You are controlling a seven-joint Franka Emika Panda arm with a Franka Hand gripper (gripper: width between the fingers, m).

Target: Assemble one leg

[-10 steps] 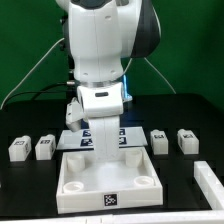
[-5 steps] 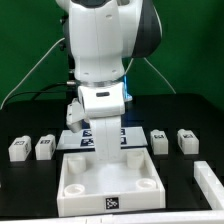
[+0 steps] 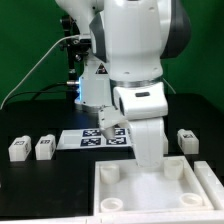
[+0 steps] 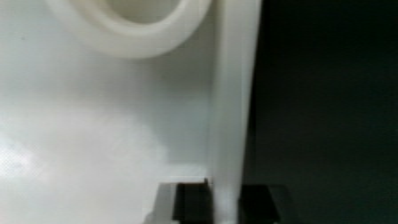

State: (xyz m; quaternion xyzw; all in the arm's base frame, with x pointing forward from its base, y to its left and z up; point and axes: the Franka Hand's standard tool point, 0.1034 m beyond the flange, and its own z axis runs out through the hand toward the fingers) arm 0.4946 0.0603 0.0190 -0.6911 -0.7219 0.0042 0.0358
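The claw (image 4: 222,206) is pinched on the upright rim of the white panel (image 3: 150,200), so the step in hand looks like setting the panel in place, with no leg fetched yet. One leg (image 3: 17,150) and a second leg (image 3: 44,148) stand at the exterior view's left, two more legs (image 3: 187,140) at its right, none in the panel. Next, I judge, the claw must let go, rise clear and go for a leg to seat in a corner socket (image 4: 128,25). The bench (image 3: 25,120) is matt black; the marker board (image 3: 95,138) lies beyond the panel, with a green backdrop at the far side
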